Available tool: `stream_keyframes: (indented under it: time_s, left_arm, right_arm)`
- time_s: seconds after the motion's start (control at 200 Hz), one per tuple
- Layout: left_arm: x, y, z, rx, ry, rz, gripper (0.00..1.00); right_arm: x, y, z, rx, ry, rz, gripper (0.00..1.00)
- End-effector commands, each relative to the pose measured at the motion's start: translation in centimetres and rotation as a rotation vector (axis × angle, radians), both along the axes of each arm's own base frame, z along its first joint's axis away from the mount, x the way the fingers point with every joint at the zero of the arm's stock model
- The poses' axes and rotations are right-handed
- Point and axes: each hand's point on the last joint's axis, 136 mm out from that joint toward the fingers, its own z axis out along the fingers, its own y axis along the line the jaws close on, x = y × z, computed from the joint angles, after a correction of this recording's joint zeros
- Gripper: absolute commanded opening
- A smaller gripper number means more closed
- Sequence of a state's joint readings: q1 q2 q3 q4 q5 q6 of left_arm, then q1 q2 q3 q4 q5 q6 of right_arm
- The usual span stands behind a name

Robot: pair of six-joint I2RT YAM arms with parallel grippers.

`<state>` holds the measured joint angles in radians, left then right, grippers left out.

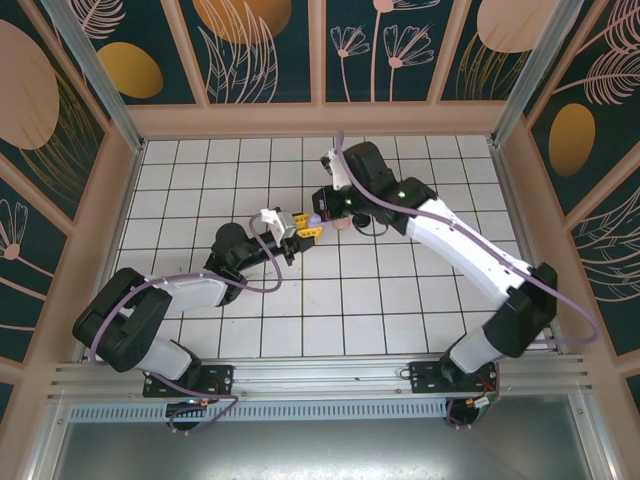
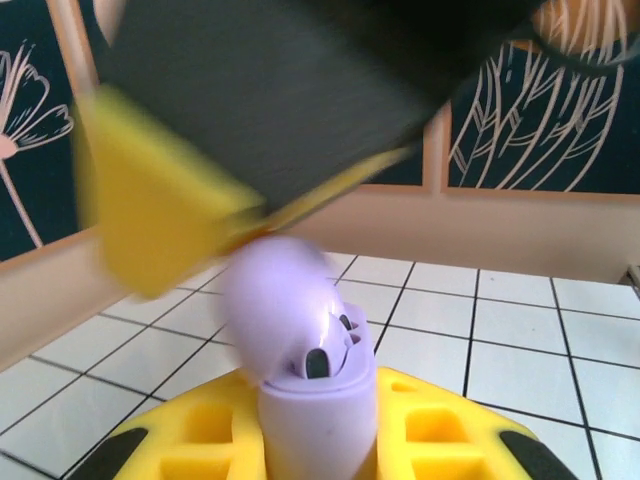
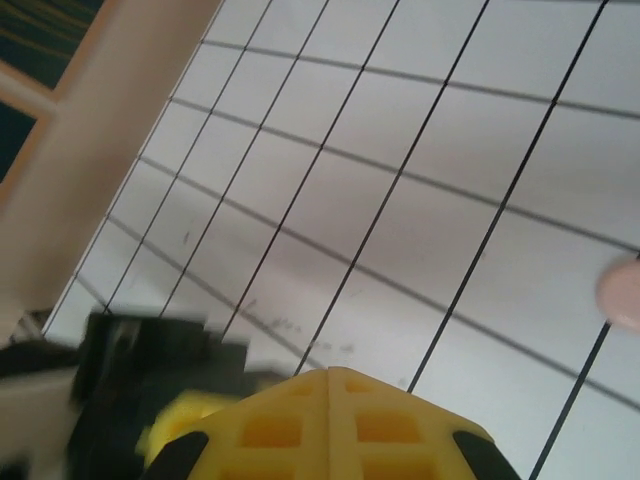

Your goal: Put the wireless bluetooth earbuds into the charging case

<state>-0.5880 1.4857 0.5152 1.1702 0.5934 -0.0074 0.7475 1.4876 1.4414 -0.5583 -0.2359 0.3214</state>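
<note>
My left gripper (image 2: 320, 410) is shut on the lilac charging case (image 2: 315, 425), holding it upright between yellow fingers (image 2: 445, 430). The case's lid (image 2: 268, 300) is tipped open to the left, blurred. A lilac earbud (image 2: 330, 350) sits in the case's mouth, its dark end facing me. Just above the lid hovers my right gripper (image 2: 160, 210), black and yellow and smeared by motion. Its own view shows the right gripper (image 3: 330, 376) with both yellow fingers pressed together and nothing between them. From above, the left gripper (image 1: 303, 229) and the right gripper (image 1: 320, 208) meet over the case (image 1: 313, 219) mid-table.
A pale pink rounded item (image 1: 343, 224) lies on the white tiles just right of the case, and the same pink item (image 3: 625, 290) shows at the edge of the right wrist view. Wooden walls (image 1: 320, 120) ring the tiled table (image 1: 400, 300).
</note>
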Motion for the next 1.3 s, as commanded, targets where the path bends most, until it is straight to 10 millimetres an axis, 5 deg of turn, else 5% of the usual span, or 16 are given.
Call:
stream_keyframes:
  time_s: [0.0, 0.19, 0.31, 0.616, 0.811, 0.911, 1.296]
  left_arm:
    - [1.1, 0.4, 2.2, -0.055, -0.063, 0.056, 0.0]
    - [1.4, 0.7, 1.5, -0.098, 0.016, 0.07, 0.0]
    - [2.0, 1.5, 0.4, -0.13, 0.112, 0.125, 0.0]
    - [5.0, 2.9, -4.5, -0.094, 0.425, 0.313, 0.0]
    - [6.2, 3.9, -7.3, -0.042, 0.518, 0.421, 0.0]
    - [7.4, 4.9, -9.1, -0.003, 0.58, 0.518, 0.0]
    - [10.1, 3.8, -17.2, 0.205, 0.89, 0.591, 0.0]
  right_arm:
    - [-4.5, -1.5, 0.0, 0.024, 0.066, 0.05, 0.0]
    - [-1.2, -8.2, 3.7, 0.177, -0.055, -0.293, 0.1]
    - [-0.4, -10.7, 3.0, 0.211, -0.065, -0.41, 0.14]
    - [-0.2, -13.3, -3.4, 0.107, -0.011, -0.549, 0.32]
    - [-0.6, -14.2, -6.5, 0.059, 0.019, -0.585, 0.36]
    - [-0.6, -14.9, -7.0, 0.041, 0.014, -0.609, 0.37]
    - [-0.4, -16.2, -7.2, 0.021, -0.001, -0.648, 0.43]
